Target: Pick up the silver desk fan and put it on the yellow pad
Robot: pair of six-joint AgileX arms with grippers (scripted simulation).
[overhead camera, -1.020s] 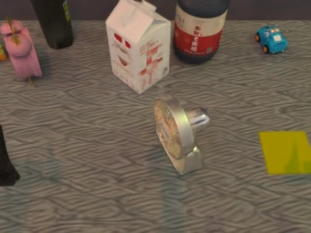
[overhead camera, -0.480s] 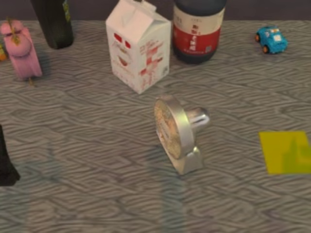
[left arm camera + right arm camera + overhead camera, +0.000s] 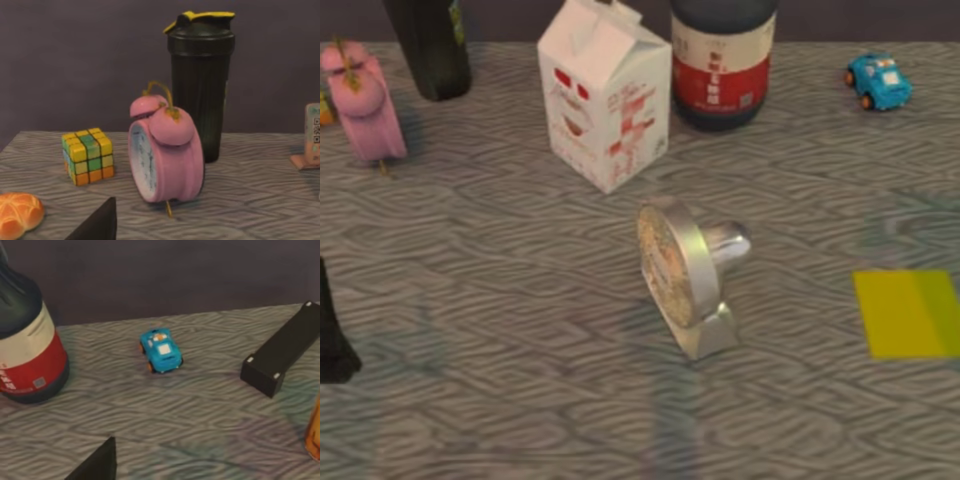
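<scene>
Fan untouched, a shadow shifting over the pad

The silver desk fan (image 3: pixel 685 280) stood mid-worktop, well left of the yellow pad (image 3: pixel 907 313). Over the last second the dark shadow on the pad had faded and slid rightward, suggesting the right arm was moving overhead; neither gripper showed enough to tell its opening.

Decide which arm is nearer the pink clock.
Left. The left arm sits at the table's left edge near the clock. The right arm is outside the top view, its camera facing the car far right.
</scene>
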